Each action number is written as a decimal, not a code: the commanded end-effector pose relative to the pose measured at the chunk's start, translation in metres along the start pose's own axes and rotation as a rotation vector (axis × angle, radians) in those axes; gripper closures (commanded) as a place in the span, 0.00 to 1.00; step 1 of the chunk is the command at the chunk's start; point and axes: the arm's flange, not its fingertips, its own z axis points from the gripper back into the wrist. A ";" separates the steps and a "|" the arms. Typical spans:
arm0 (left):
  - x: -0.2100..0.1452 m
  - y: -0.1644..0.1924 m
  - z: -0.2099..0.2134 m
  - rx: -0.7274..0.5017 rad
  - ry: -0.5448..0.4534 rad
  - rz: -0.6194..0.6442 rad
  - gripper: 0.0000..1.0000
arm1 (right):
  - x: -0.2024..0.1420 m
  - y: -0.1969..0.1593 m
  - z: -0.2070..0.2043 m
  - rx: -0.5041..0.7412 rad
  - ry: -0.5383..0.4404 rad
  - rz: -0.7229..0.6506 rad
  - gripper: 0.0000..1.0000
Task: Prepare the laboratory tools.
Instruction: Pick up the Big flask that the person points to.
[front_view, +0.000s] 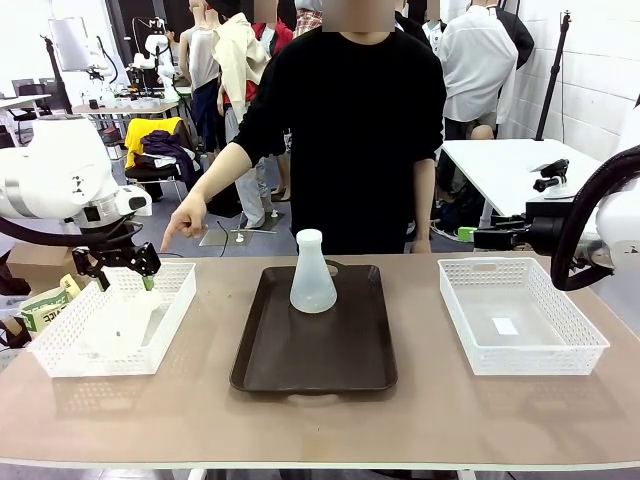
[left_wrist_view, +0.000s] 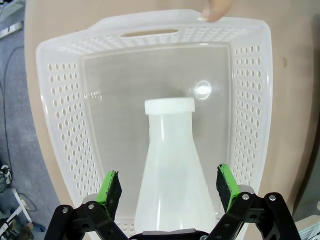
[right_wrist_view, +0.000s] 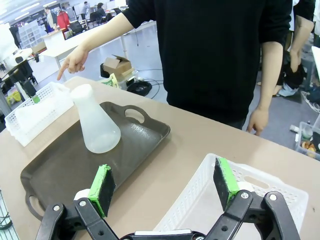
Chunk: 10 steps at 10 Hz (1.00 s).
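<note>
White arms (front_view: 60, 170) carry black jaws with green pads (left_wrist_view: 111, 187).

I am finding no text that I can read for certain. A green and white packet (front_view: 40, 306), just beside the left basket (front_view: 110, 372), is showing dark print, but it is coming out too small to make out. A small white sticker (front_view: 505, 326) is lying on the floor of the right basket (front_view: 530, 366), and I am reading no letters on it. In my right wrist view, pale marks (right_wrist_view: 138, 129) are showing on the tray (right_wrist_view: 65, 165) near its handle, too blurred to read.
</note>
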 end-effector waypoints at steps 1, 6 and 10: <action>0.020 0.000 -0.010 -0.007 0.010 -0.031 0.00 | -0.001 0.001 0.000 0.002 0.009 -0.011 0.00; 0.033 0.004 -0.033 -0.057 0.044 -0.046 0.00 | -0.001 0.001 0.000 0.002 0.009 -0.011 0.00; 0.041 0.011 -0.048 -0.079 0.062 -0.024 0.00 | -0.001 0.001 0.000 0.002 0.009 -0.011 0.00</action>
